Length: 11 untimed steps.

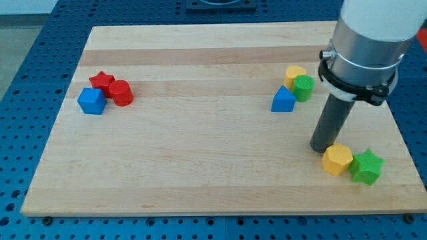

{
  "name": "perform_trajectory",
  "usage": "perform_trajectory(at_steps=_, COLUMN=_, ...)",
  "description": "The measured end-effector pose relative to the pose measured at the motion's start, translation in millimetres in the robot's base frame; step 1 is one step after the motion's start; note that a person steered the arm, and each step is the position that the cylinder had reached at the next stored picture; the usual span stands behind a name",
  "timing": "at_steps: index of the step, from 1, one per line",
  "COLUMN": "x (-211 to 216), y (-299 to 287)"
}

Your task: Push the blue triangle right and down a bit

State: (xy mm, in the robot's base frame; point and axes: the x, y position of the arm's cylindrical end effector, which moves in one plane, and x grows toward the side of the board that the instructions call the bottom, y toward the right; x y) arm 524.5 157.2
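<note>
Tip (321,148) bare, holding nothing | seemingly touching yellow hexagon (337,159) | blue triangle (283,99) up-left, apart

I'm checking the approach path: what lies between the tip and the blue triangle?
Nothing: in the camera view only bare board separates my tip from the blue triangle, up-left of it.

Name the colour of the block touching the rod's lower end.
Yellow: the yellow block sits against my tip, seen in the camera view.
</note>
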Motion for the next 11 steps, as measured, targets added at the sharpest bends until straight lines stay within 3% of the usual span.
perform_trajectory(at_steps=2, x=12, y=-1)
perform_trajectory(at_steps=5, x=-79, y=-131)
perform_trajectory(at_steps=6, x=-108, y=-135)
perform_trajectory(at_steps=11, x=-105, y=-35)
